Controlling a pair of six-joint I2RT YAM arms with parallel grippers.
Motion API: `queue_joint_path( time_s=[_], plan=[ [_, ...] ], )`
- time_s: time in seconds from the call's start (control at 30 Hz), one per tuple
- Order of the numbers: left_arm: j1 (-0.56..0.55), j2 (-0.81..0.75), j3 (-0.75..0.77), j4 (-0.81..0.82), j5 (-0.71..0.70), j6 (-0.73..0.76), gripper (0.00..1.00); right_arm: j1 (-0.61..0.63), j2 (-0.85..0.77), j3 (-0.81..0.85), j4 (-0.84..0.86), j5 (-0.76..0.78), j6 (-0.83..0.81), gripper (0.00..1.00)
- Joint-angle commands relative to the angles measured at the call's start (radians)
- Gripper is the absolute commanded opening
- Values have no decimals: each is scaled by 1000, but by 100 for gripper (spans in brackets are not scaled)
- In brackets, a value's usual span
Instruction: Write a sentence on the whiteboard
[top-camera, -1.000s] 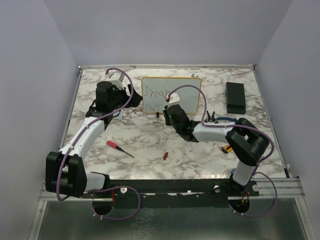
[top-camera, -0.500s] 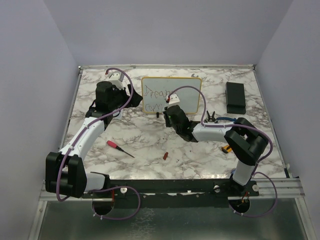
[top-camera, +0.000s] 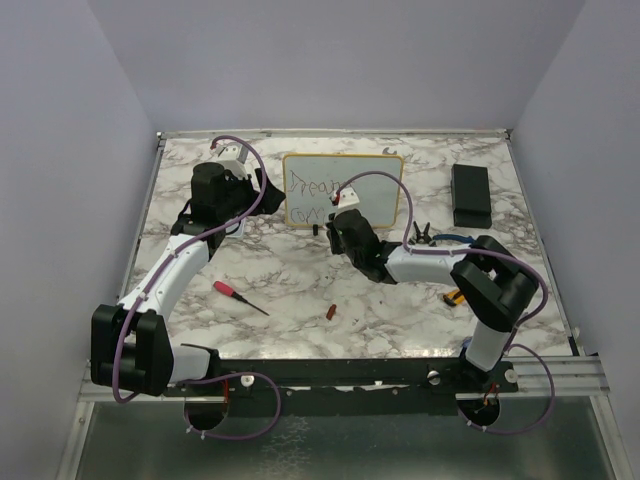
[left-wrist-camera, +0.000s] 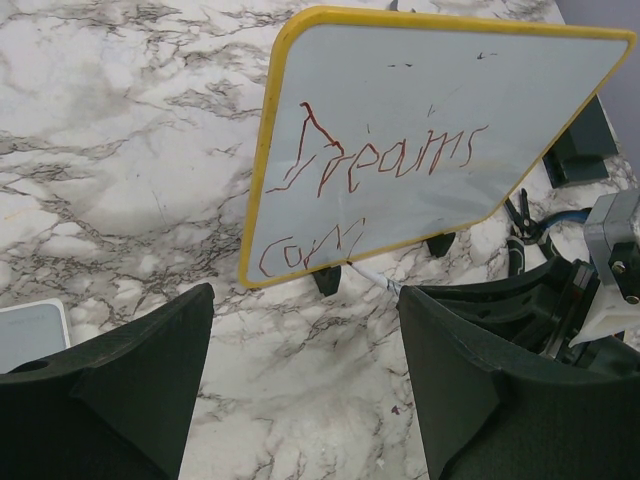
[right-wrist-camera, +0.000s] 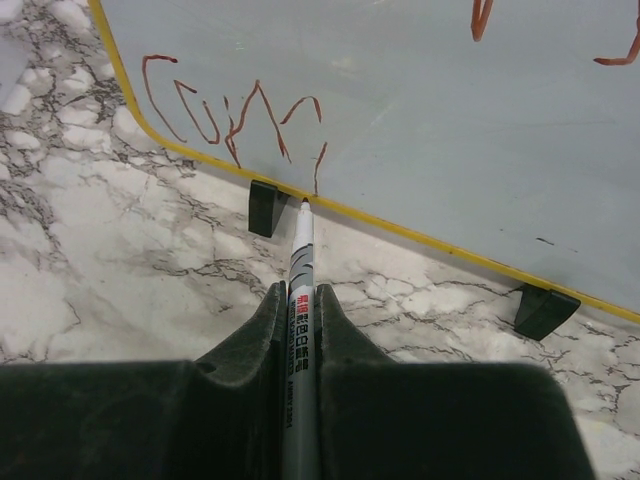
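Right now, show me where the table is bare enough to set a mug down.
Bare table lies between the screwdriver and the red cap, and between the whiteboard and the black box. Crowded: the whiteboard's front edge, where the right fingers hold a marker, and around the clips.

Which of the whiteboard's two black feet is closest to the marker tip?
The foot below the lower written line, right beside the marker; the other foot stands well off.

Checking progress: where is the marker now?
Right wrist view: the marker sits clamped in the right pincer, tip at the whiteboard's lower edge beside a black foot.
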Motion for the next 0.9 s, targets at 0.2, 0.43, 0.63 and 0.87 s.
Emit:
queue_joint_path(
  time_s=[0.2,0.43,0.63,0.87],
  plan=[
    [-6,-29,-10,3,13,1,76,-3,-117,-7,-31,-53,-7,1],
    [-6,-26,-11,3,10,0,76,-4,-165,-22,-38,-56,-14,1],
    [-6,-23,-13,3,6,1,76,-38,-181,-33,-20,-100,-23,1],
    [-6,-18,-13,3,-1,6,76,-72,-173,-63,47,-167,-27,1]
  ],
)
